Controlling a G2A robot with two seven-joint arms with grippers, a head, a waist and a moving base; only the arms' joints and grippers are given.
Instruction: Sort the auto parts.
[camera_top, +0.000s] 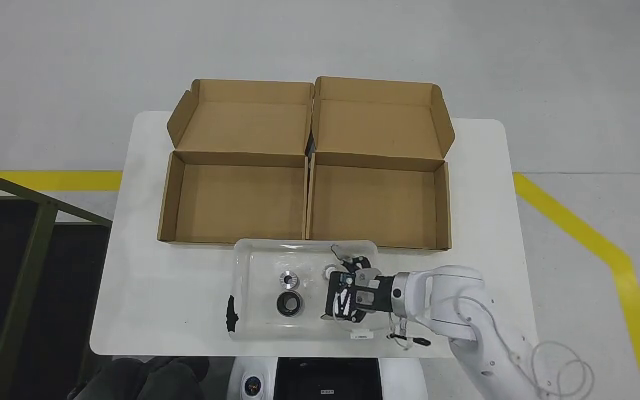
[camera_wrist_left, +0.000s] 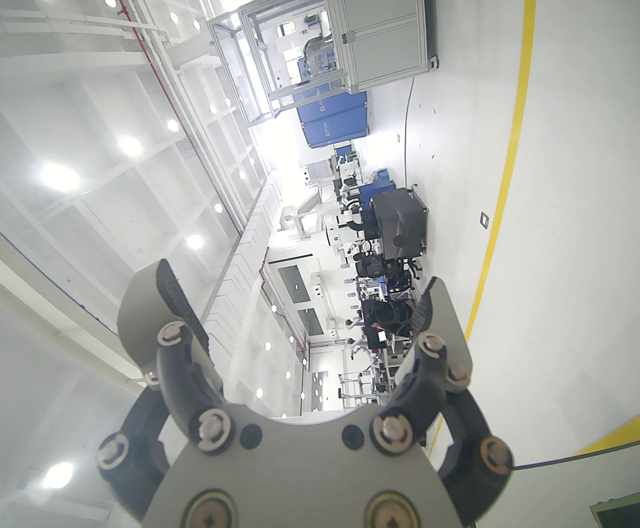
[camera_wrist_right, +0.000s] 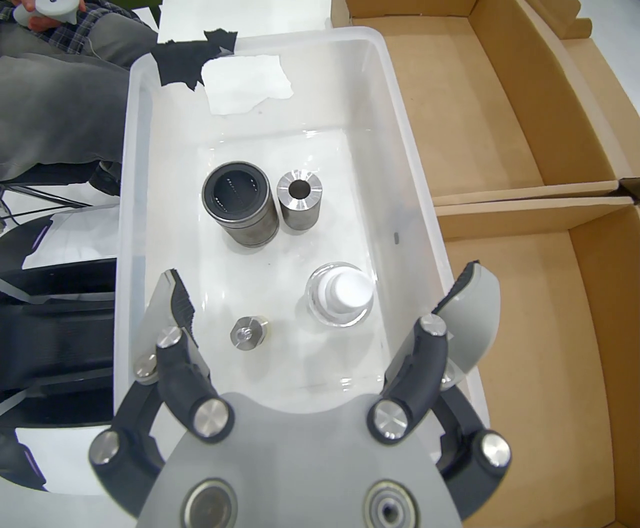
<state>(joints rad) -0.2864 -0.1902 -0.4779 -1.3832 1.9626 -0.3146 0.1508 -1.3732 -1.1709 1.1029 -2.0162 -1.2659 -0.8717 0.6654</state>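
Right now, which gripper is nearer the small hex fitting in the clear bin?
Right. The right gripper hangs open over the clear bin, above the hex fitting; the left gripper points off into the hall.

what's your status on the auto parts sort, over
Right gripper open, above clear plastic bin. Left gripper open, holding nothing. Dark cylindrical bearing, silver metal bushing, small hex fitting, clear white-capped piece all in bin. Nothing blocking the brown cardboard boxes.

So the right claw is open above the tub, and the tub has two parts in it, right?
No, four, not two: the right wrist view shows a black bearing, a steel sleeve, a clear cap and a small bolt in the tub. The right claw is open above it.
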